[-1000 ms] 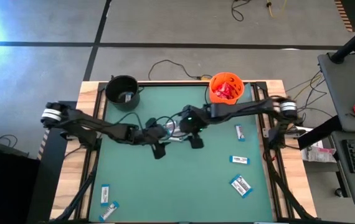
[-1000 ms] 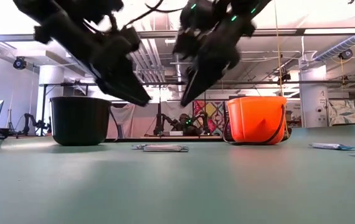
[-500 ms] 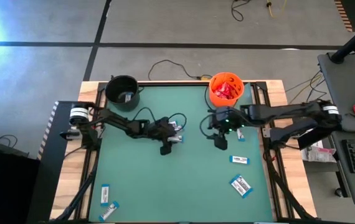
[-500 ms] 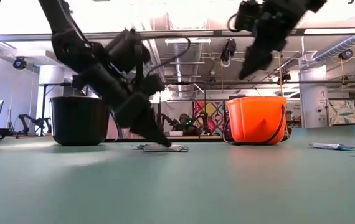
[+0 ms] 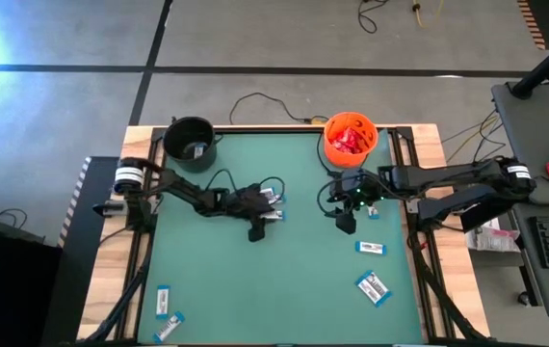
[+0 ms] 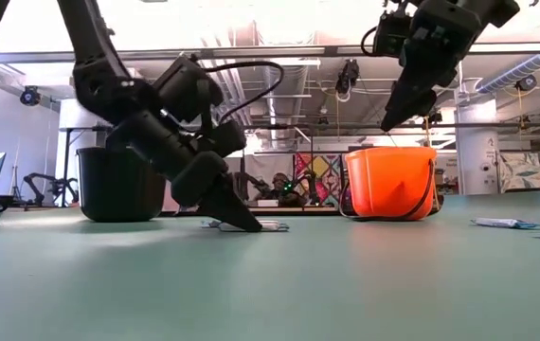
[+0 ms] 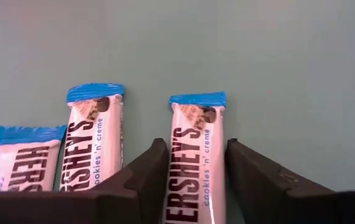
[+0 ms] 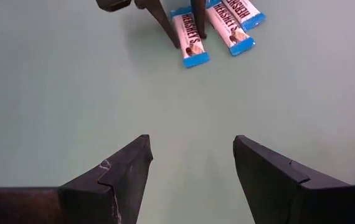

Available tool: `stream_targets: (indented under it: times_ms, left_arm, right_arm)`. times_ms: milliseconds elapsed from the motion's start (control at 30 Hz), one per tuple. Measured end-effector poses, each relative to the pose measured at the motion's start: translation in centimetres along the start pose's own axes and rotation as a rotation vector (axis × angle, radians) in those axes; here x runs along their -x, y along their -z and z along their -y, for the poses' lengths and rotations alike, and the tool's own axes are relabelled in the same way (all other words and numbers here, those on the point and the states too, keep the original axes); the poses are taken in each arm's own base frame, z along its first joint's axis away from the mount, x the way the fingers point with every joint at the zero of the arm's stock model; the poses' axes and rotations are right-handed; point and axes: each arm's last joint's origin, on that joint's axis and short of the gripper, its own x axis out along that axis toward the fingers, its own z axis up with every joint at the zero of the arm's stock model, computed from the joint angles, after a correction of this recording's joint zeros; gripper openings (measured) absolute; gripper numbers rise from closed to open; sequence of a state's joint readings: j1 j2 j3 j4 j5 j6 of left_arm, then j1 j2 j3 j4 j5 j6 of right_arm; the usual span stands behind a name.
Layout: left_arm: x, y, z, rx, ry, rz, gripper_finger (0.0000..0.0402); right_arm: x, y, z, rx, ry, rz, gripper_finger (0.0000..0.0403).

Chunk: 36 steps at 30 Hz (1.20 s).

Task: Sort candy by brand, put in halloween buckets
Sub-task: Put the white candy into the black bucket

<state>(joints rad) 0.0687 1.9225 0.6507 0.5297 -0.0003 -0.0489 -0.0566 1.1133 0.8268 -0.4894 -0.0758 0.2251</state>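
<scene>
Three white-and-blue candy bars lie flat side by side at the table's middle. My left gripper (image 7: pixel 196 149) is down on the table there (image 6: pixel 246 225), its fingers on either side of one bar (image 7: pixel 197 127). The two other bars (image 7: pixel 93 143) (image 7: pixel 22 162) lie beside it, untouched. My right gripper (image 8: pixel 192 146) hangs open high above the table (image 6: pixel 393 118), right of the middle (image 5: pixel 345 224), holding nothing. The orange bucket (image 5: pixel 350 138) at the far edge holds red packets. The black bucket (image 5: pixel 190 142) stands at the far left. My left gripper has the bar's two long sides (image 7: pixel 176 149) between its two fingers, back from the blue far end. The fingers slant down from the table's left side and run along the bar. The bar lies flat on the table.
More white-and-blue bars lie loose on the table: three on the right (image 5: pixel 371 205) (image 5: pixel 370 248) (image 5: pixel 373 287) and two at the near left corner (image 5: pixel 162 301) (image 5: pixel 169 328). A wide stretch of green mat (image 5: pixel 255 289) lies between them.
My left gripper has sunk from above the table down onto the group of bars at the middle. My right gripper has drawn away from the middle toward the table's right edge, staying high and rolling at the wrist. The bars have kept their places.
</scene>
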Motion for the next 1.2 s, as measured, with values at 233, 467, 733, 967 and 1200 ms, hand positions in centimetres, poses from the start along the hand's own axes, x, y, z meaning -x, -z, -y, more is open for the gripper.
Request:
stream_targets:
  times_ms: [233, 467, 733, 967, 1200]
  left_arm:
    - [-0.5, 2.7, -0.1, 0.104, -0.012, 0.221, 0.0116]
    - [-1.4, 4.1, 0.2, 0.045, -0.012, 0.324, 0.0135]
    - [-1.4, 4.1, 0.2, 0.008, -0.024, 0.331, 0.0126]
    - [-0.6, 2.9, 0.2, 0.033, -0.062, 0.339, 0.0096]
    - [2.7, -0.8, 0.2, 0.039, -0.123, 0.293, 0.0094]
  right_arm:
    - [0.2, 0.1, -0.1, 0.000, -0.035, -0.006, 0.0219]
    - [0.4, 0.2, -0.1, -0.001, -0.035, -0.017, 0.0219]
    - [0.8, 0.3, -0.1, 0.000, -0.036, -0.012, 0.0219]
    - [1.5, 0.5, 0.0, 0.018, -0.025, -0.011, 0.0219]
    - [3.1, 0.7, 0.0, 0.001, 0.014, -0.037, 0.0219]
